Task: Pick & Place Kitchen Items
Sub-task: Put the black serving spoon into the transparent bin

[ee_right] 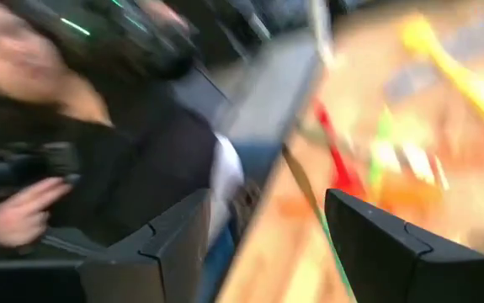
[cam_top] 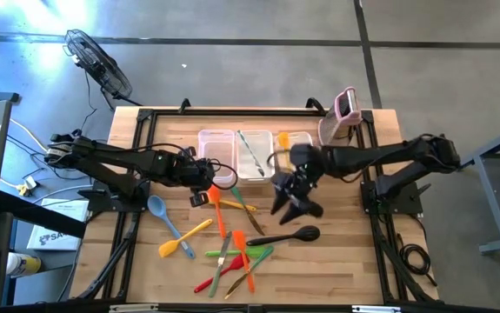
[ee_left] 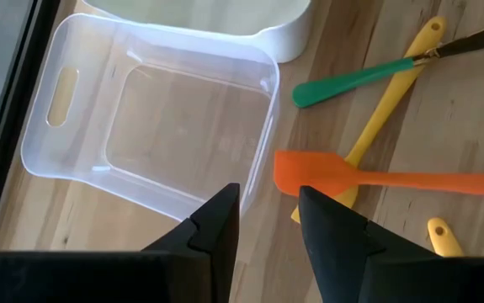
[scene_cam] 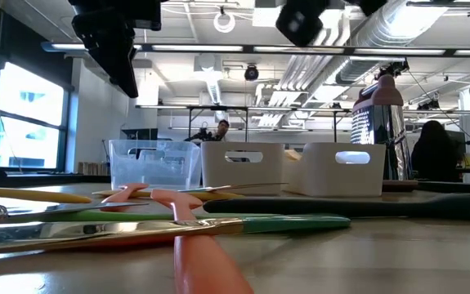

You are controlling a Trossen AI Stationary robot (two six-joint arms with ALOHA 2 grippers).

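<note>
Several slim-handled kitchen items lie flat on the wooden table (cam_top: 336, 261): a blue spoon (cam_top: 157, 209), a yellow spatula (cam_top: 185, 239), an orange spatula (ee_left: 376, 178), a black spoon (cam_top: 295, 235), and green (cam_top: 241, 252) and red (cam_top: 204, 283) ones near the front. My left gripper (ee_left: 267, 220) hovers open above the near left corner of the clear left tub (ee_left: 157, 126), with the orange spatula's head just beside it and nothing between its fingers. Over the table's middle, my right gripper (ee_right: 263, 244) is raised with its fingers wide apart and nothing between them.
Three rectangular tubs (cam_top: 216, 148) (cam_top: 254, 153) (cam_top: 295, 143) stand in a row at the back. A pink-and-white upright gadget (cam_top: 345, 111) stands at the back right. A person shows beyond the table in the right wrist view. Bare wood lies at the front right.
</note>
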